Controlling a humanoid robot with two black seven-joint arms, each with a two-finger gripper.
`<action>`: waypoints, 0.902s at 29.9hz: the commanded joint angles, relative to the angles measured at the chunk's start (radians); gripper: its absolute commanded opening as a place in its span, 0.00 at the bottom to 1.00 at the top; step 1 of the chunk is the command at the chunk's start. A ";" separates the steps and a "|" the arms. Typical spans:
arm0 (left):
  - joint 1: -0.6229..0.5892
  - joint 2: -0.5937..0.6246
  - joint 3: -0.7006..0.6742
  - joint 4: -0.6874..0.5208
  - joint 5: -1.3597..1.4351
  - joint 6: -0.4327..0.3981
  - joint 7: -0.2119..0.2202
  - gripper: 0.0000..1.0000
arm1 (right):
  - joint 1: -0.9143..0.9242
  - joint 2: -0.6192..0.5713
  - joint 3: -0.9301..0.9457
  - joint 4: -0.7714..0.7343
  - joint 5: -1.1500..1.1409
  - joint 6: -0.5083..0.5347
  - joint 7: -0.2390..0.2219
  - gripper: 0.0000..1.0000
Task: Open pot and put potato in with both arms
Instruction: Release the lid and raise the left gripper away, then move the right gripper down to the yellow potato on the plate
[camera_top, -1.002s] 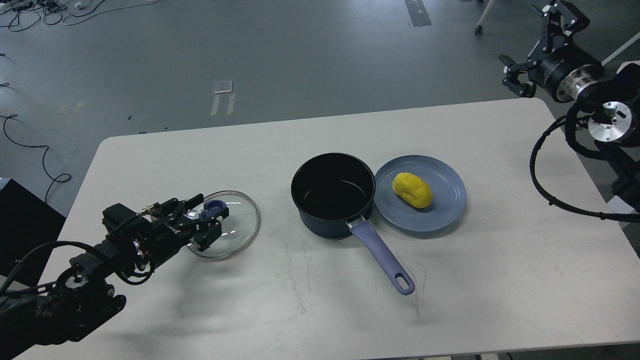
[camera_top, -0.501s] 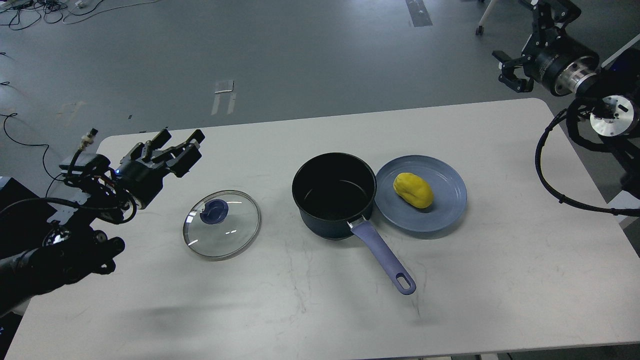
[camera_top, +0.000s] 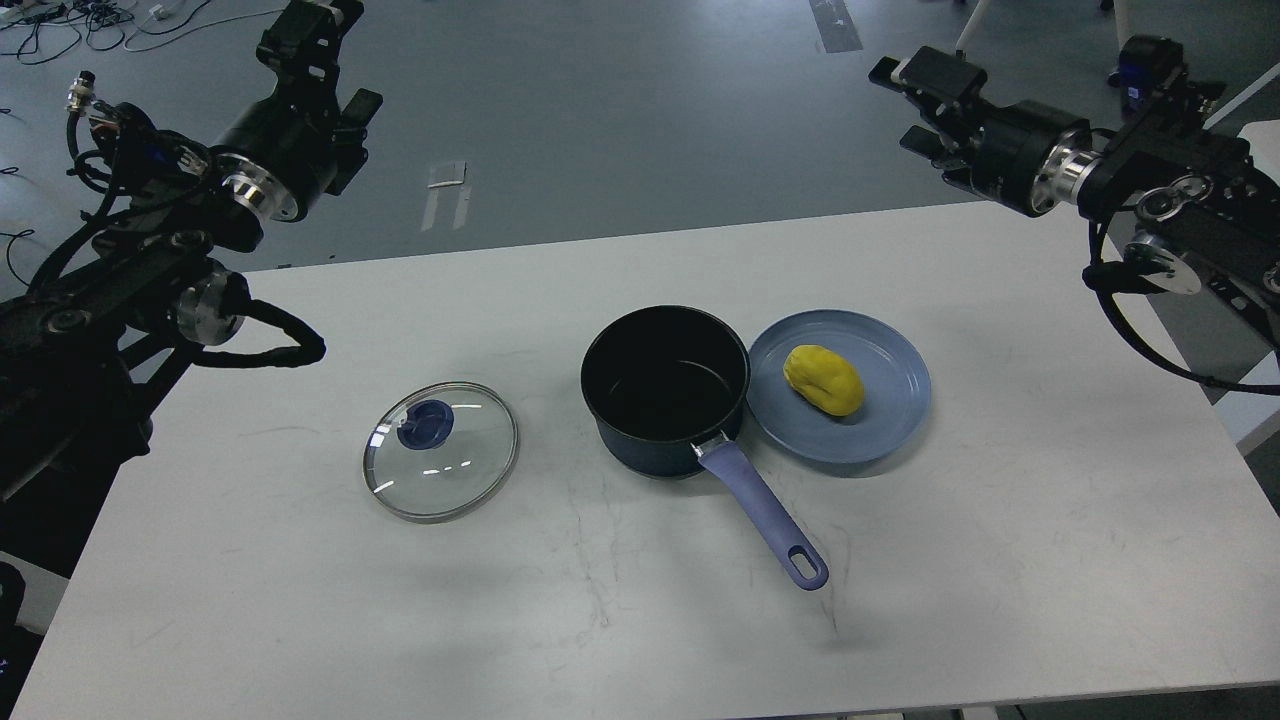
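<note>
The dark navy pot (camera_top: 665, 392) stands open at the table's middle, its interior empty and its lavender handle (camera_top: 765, 518) pointing to the front right. The yellow potato (camera_top: 823, 380) lies on a blue-grey plate (camera_top: 895, 425) just right of the pot. The glass lid (camera_top: 441, 466) with a blue knob lies flat on the table left of the pot. My left gripper (camera_top: 325, 60) is raised high at the far left, empty, its fingers too dark to tell apart. My right gripper (camera_top: 908, 105) is raised at the far right, open and empty, well above and behind the plate.
The white table (camera_top: 640, 620) has bare surface in front of the pot and at the right. Both arms hang over the table's back corners. Grey floor with cables lies beyond the far edge.
My left gripper has let go of the lid's knob and risen up and back to the far left. My right gripper has swung left. The lid stays on the table.
</note>
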 joint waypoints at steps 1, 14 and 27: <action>0.021 -0.040 -0.062 0.003 -0.011 -0.065 0.046 0.98 | -0.006 0.011 -0.050 0.000 -0.094 -0.042 0.019 1.00; 0.078 -0.124 -0.095 0.001 -0.093 -0.076 0.061 0.98 | -0.008 0.042 -0.177 -0.018 -0.186 -0.112 0.059 1.00; 0.136 -0.132 -0.145 -0.007 -0.146 -0.116 0.155 0.98 | -0.009 0.055 -0.245 -0.024 -0.234 -0.114 0.059 1.00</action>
